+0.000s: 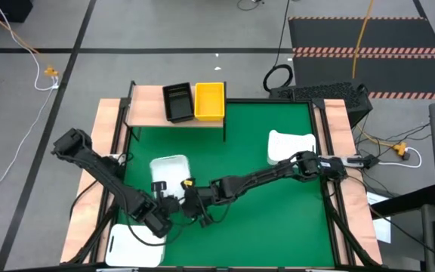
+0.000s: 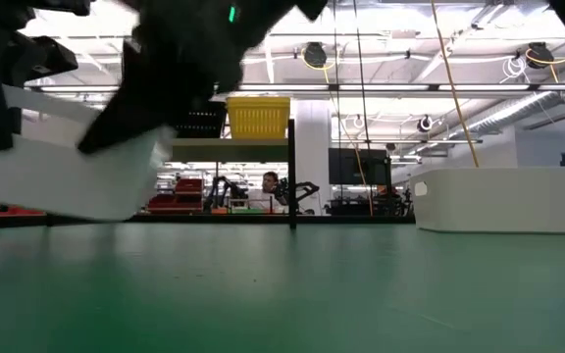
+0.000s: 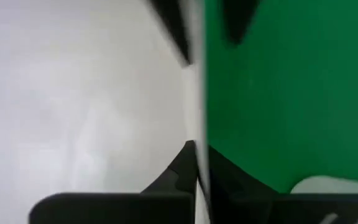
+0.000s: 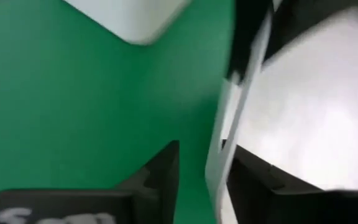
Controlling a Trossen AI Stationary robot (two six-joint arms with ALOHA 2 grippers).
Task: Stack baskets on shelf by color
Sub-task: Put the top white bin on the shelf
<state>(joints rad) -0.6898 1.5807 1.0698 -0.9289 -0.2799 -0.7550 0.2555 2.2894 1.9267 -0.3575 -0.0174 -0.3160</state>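
A white basket [image 1: 170,172] is held up above the green mat left of centre, with both grippers at its near end. My left gripper [image 3: 199,155] is shut on its wall. My right gripper [image 4: 202,152] is open, one finger inside the same wall and one outside, with green mat showing between the outer finger and the rim. A black basket [image 1: 178,101] and a yellow basket [image 1: 209,100] sit side by side on the light-wood shelf [image 1: 146,106] at the far left. My left gripper holds the white basket by the rim of its near wall [image 3: 197,127], one finger inside the basket and one outside. The fingers come steeply from above. In the low view the basket's bottom [image 2: 67,211] is clear above the mat. Whether my right gripper's inner finger [image 4: 257,177] touches the wall, I cannot tell.
A second white basket [image 1: 291,144] stands on the mat at the right, and a third [image 1: 133,246] lies at the near left corner. The shelf's top has bare wood left of the black basket. The mat's middle and near right are free.
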